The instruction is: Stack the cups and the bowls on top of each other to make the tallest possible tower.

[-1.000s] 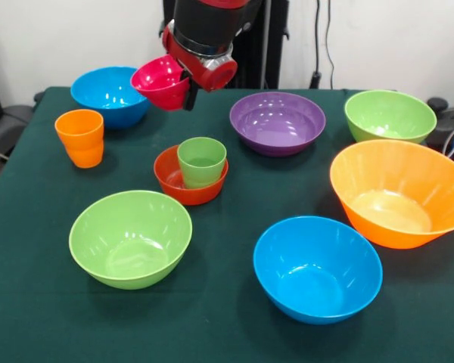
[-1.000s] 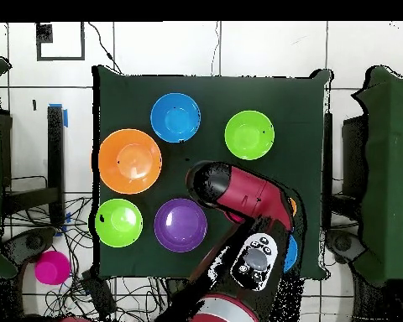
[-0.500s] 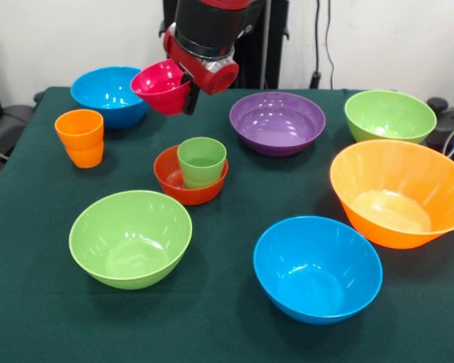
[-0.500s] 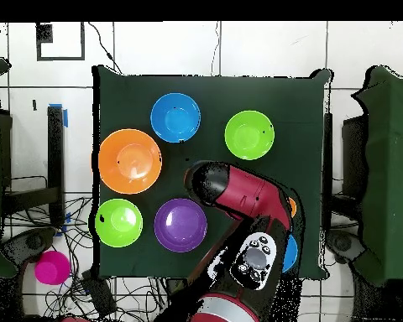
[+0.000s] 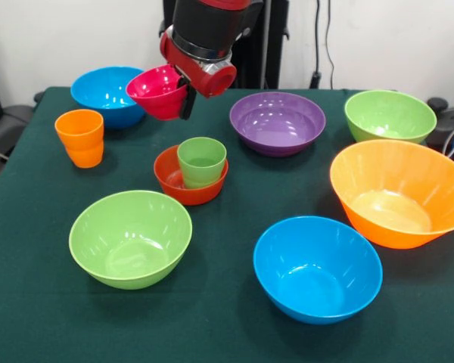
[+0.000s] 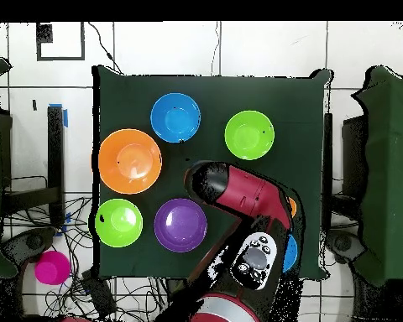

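pink bowl (image 5: 158, 91) prob. in jaws, aloft

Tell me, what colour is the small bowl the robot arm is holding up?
Pink: the small glossy plastic bowl in the gripper, clearest in the front view.

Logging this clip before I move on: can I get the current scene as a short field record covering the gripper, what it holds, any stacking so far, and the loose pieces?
gripper: gripper shut on pink bowl, held in the air above the table
stacked so far: light green cup standing in red-orange bowl
loose cup: orange cup, upright
loose bowls: two blue, two lime green, one purple bowl, large orange bowl, all upright and apart
tower: not yet built
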You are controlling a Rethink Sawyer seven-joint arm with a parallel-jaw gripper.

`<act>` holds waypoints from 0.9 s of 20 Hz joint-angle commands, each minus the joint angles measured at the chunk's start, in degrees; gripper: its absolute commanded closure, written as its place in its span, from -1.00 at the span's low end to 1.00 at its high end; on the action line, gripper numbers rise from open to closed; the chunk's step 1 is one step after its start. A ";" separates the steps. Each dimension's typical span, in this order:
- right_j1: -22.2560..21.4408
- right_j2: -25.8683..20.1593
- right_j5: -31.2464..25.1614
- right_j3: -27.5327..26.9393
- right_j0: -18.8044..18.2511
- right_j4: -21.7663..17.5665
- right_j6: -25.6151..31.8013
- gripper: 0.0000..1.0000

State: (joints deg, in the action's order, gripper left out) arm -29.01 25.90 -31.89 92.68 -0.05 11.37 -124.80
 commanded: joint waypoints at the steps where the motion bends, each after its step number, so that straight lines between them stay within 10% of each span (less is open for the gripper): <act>1: 1.18 -8.21 2.33 -0.96 -1.04 -2.77 -0.93 1.00; 18: 2.19 -8.09 2.35 -1.33 1.70 0.62 -6.74 1.00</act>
State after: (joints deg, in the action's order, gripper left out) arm -28.65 25.53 -31.89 92.68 0.59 11.38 -124.80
